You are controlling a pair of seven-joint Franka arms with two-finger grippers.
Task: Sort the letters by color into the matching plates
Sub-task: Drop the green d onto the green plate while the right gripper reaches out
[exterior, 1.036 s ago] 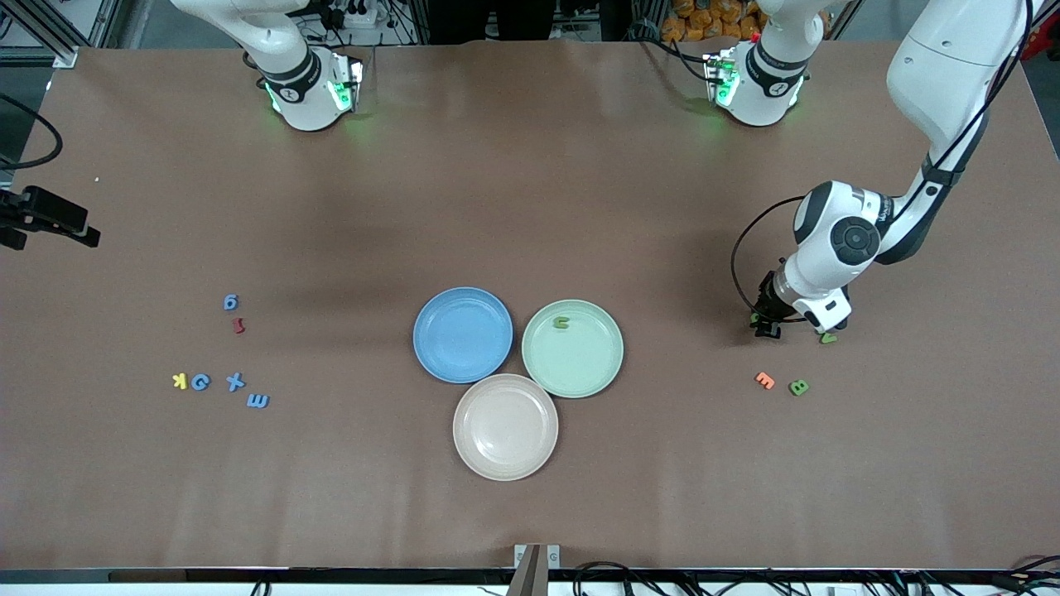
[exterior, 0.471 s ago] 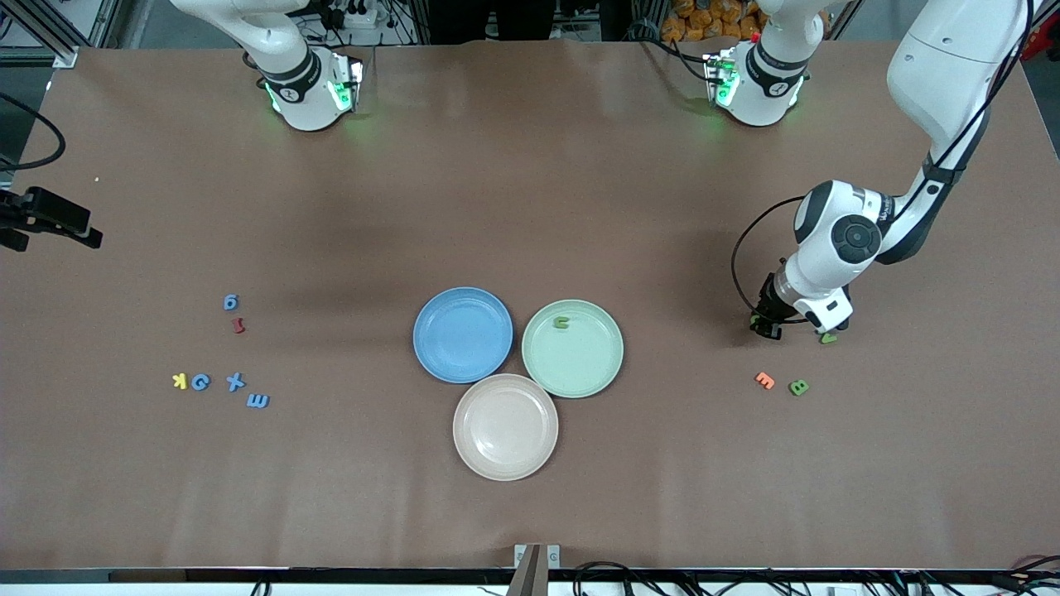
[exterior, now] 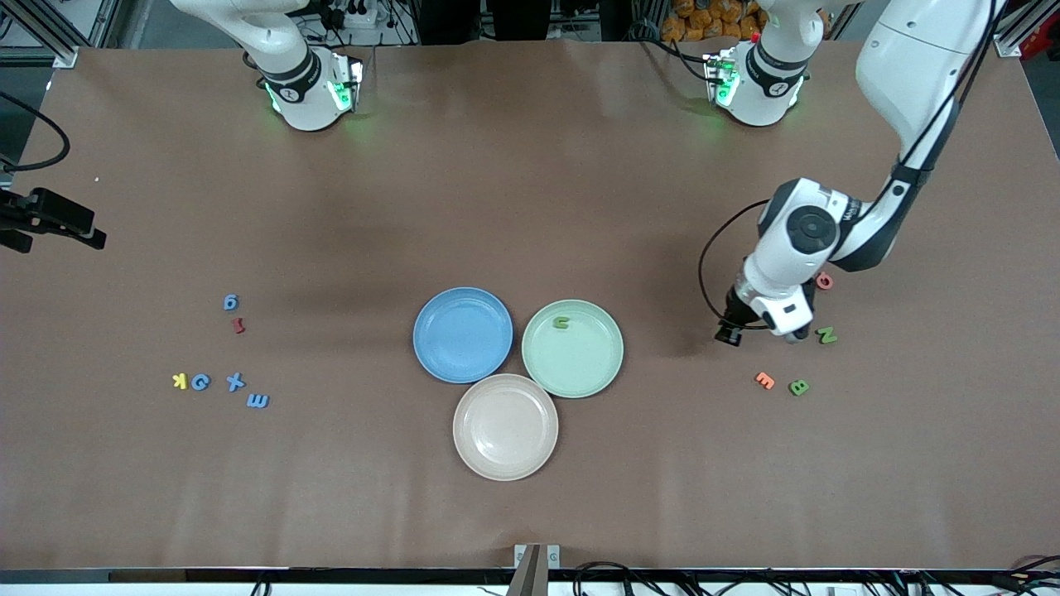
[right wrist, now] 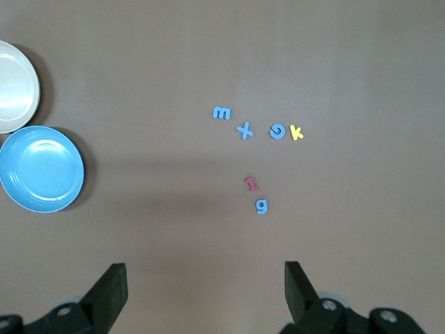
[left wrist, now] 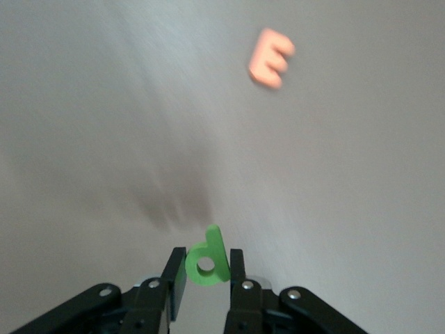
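My left gripper (exterior: 729, 336) hangs over the table at the left arm's end, shut on a green letter d (left wrist: 207, 259). An orange E (exterior: 764, 380), a green B (exterior: 798, 386), a green N (exterior: 826, 335) and a pink letter (exterior: 824, 281) lie around it. The blue plate (exterior: 462, 334), the pale green plate (exterior: 580, 364) and the beige plate (exterior: 505, 426) sit together mid-table; one green letter (exterior: 561, 323) lies in the green one. My right gripper (right wrist: 205, 278) waits open, high over several blue letters (right wrist: 244, 130), a yellow k (right wrist: 297, 132) and a red letter (right wrist: 251, 184).
The group at the right arm's end holds a blue g (exterior: 231, 302), a red letter (exterior: 238, 325), a yellow k (exterior: 179, 381) and a blue m (exterior: 258, 401). Bare brown table lies between both letter groups and the plates.
My left gripper has closed on the green d, lifted it off the table and moved toward the plates. The green N and the pink letter now show beside the arm.
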